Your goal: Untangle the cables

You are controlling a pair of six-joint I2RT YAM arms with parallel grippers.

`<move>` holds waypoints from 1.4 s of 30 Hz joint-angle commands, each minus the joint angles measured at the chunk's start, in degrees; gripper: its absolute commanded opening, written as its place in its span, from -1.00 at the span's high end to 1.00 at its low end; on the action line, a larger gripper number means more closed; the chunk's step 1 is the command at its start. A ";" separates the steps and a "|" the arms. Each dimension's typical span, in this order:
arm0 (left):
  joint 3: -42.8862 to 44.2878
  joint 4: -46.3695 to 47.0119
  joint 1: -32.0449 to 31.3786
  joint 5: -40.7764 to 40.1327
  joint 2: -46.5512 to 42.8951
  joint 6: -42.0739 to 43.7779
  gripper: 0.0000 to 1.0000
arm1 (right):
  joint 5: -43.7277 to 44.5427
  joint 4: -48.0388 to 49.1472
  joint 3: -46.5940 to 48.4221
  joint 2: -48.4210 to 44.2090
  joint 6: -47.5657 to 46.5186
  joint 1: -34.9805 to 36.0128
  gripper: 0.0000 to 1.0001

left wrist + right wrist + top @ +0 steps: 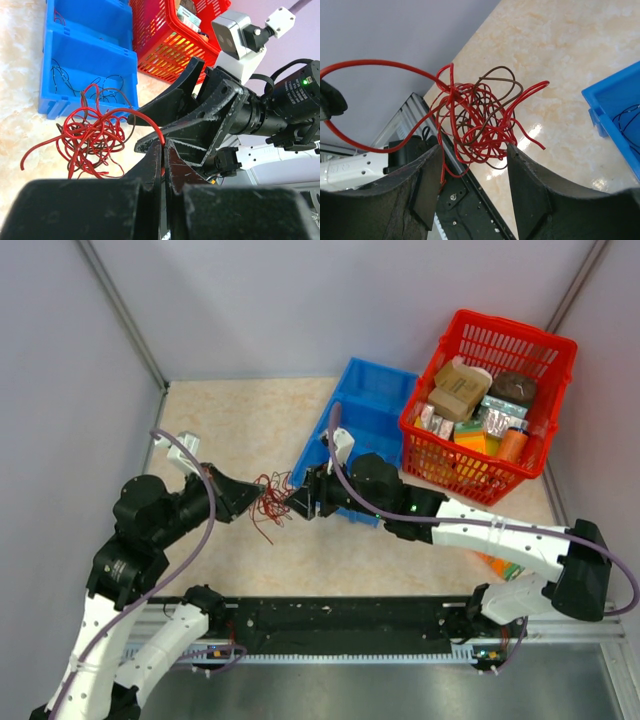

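Note:
The cables (270, 502) are one loose tangle of thin red and dark brown wires, hanging between my two grippers well above the table. My left gripper (247, 498) is shut on a red wire that loops out of the tangle (92, 135); the pinch shows in the left wrist view (164, 145). My right gripper (300, 505) is open. In the right wrist view the tangle (477, 120) hangs between and just ahead of its spread fingers (475, 147). I cannot tell whether the wires touch the pads.
A blue two-compartment bin (365, 415) stands right behind the right gripper, with thin dark wires (75, 82) lying in it. A red basket (490, 410) full of packets is at the back right. An orange packet (500, 565) lies under the right arm.

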 commanded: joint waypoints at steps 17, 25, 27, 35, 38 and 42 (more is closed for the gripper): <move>-2.67 4.76 -0.04 3.08 -0.38 -1.44 1.00 | 1.64 0.21 5.95 4.77 3.52 -1.66 0.16; -1.97 1.34 -0.04 -1.73 -0.99 -0.04 1.00 | 7.86 -3.82 2.96 0.83 1.16 -1.57 1.00; -1.53 -1.38 -0.04 -7.78 -1.78 -0.21 1.00 | 11.81 -5.49 0.25 -2.77 0.27 -1.74 1.00; -6.70 -10.18 -0.04 -44.44 -9.60 -4.25 1.00 | 33.34 -17.61 -12.85 -17.36 0.79 -4.02 1.00; -8.91 -10.98 0.04 -51.30 -12.06 -5.48 1.00 | 38.28 -24.20 -17.59 -22.90 2.72 -6.48 1.00; -10.05 -10.28 0.04 -57.82 -13.12 -2.34 1.00 | 38.11 -33.69 -23.14 -32.90 6.50 -12.45 1.00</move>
